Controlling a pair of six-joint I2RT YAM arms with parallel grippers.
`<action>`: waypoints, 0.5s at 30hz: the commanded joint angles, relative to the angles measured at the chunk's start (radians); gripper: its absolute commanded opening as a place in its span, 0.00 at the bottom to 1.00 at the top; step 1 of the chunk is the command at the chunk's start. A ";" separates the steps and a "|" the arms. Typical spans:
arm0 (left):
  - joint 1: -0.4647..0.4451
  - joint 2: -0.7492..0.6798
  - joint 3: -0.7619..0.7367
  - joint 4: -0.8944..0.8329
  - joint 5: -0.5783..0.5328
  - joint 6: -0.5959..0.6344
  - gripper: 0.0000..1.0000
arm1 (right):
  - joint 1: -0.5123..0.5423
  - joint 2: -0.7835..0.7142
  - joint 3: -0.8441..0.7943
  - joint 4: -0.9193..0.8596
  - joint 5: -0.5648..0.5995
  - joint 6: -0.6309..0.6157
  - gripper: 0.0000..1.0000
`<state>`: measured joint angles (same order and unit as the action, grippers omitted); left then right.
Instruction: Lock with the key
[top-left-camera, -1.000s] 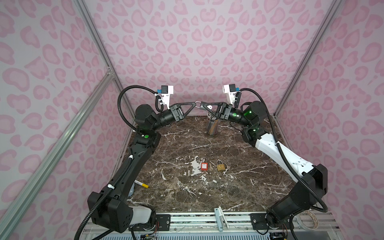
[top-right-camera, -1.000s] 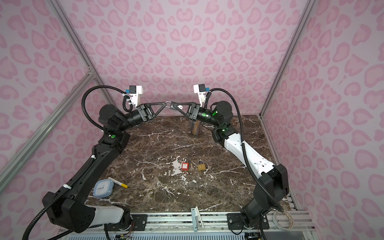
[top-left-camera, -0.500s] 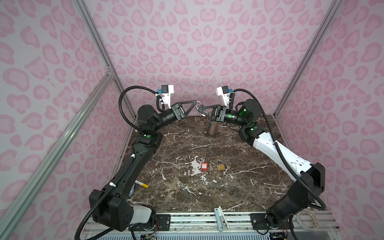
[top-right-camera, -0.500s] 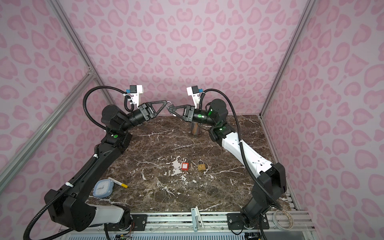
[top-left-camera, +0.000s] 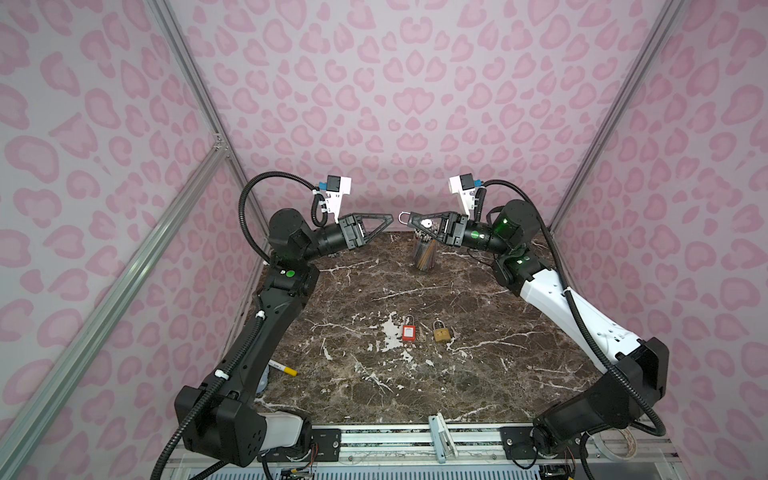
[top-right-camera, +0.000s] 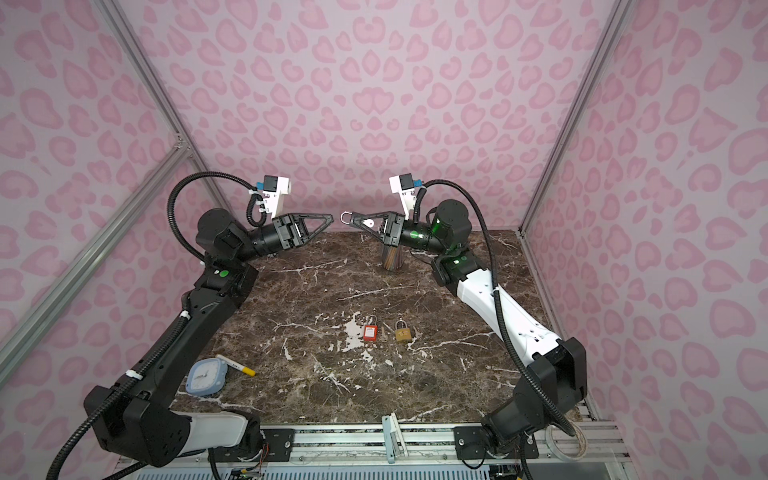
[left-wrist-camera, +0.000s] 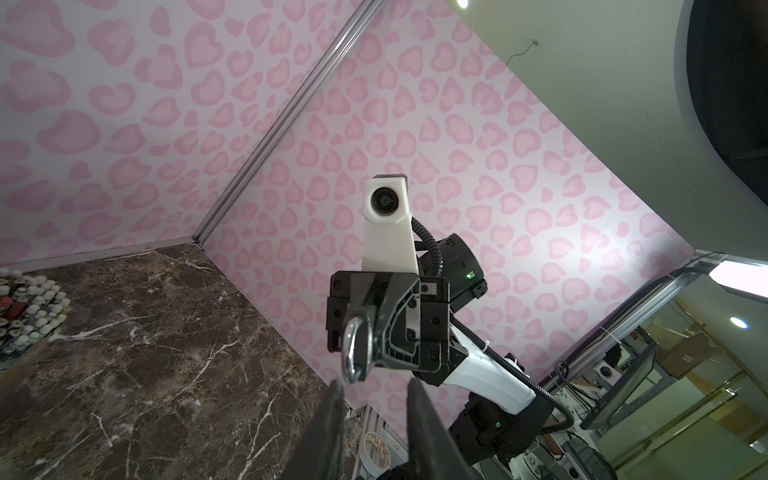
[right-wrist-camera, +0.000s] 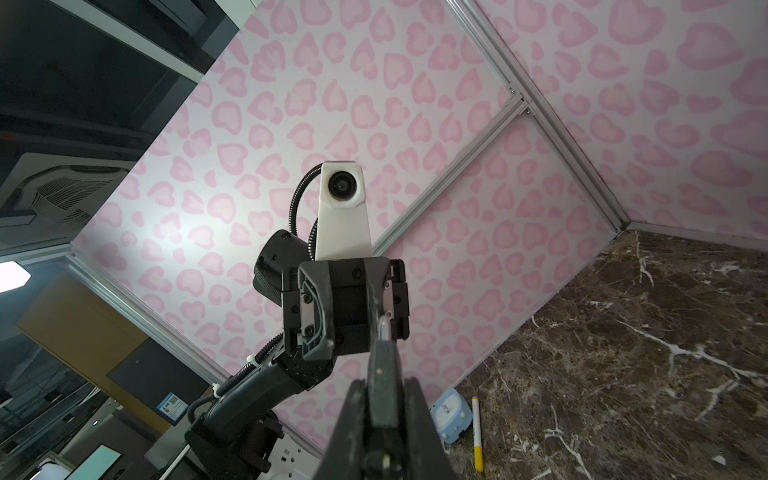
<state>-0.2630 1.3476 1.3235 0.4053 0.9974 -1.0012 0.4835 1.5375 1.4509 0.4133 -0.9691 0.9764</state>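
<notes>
Top view, contents listed by size.

1. Marble table (top-left-camera: 478, 374): the work surface, with both arms raised over its far edge.
2. Left gripper (top-left-camera: 390, 217): points at its partner. In the left wrist view its fingers stand parted with nothing between them, so it is released and empty.
3. Right gripper (top-left-camera: 412, 220): faces the left one, clamped on the dark padlock (right-wrist-camera: 384, 374).
4. Pencil cup (top-left-camera: 424, 254): upright, below the right gripper.
5. Clock (top-right-camera: 206, 376) and marker (top-right-camera: 237, 365): together at the near left, well apart from the work.
6. Dark padlock: held aloft, its body pinched between the right fingers. The shackle (left-wrist-camera: 355, 353) juts toward the left gripper, just short of it. Whether the shackle is seated cannot be told.
   - Handling, as judged: dense, rigid and smooth-faced, likely to twist under key torque.
   - Grip point: the broad flat sides, leaving the shackle and keyway clear.
7. Red padlock (top-left-camera: 409, 332) and brass padlock (top-left-camera: 442, 332): lying side by side mid-table.
8. Pale disc (top-left-camera: 424, 223): inside the right finger frame, behind the lock body. It may be the key's head, but it is too small to confirm.
   - Handling, as judged: a key is light, thin and stiff.
   - Grip point: the head only, with the blade in line with the keyway.
</notes>
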 joint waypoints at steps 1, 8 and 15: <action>-0.003 0.008 0.011 0.010 0.018 -0.003 0.31 | 0.009 0.011 0.006 0.018 -0.013 -0.008 0.00; -0.016 0.027 -0.005 0.012 0.013 -0.001 0.34 | 0.051 0.043 0.027 0.013 -0.029 -0.001 0.00; -0.026 0.026 -0.003 -0.002 0.012 0.012 0.09 | 0.066 0.059 0.026 0.020 -0.023 -0.001 0.00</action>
<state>-0.2874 1.3743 1.3197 0.3847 0.9833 -0.9970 0.5476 1.5894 1.4734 0.3969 -0.9962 0.9806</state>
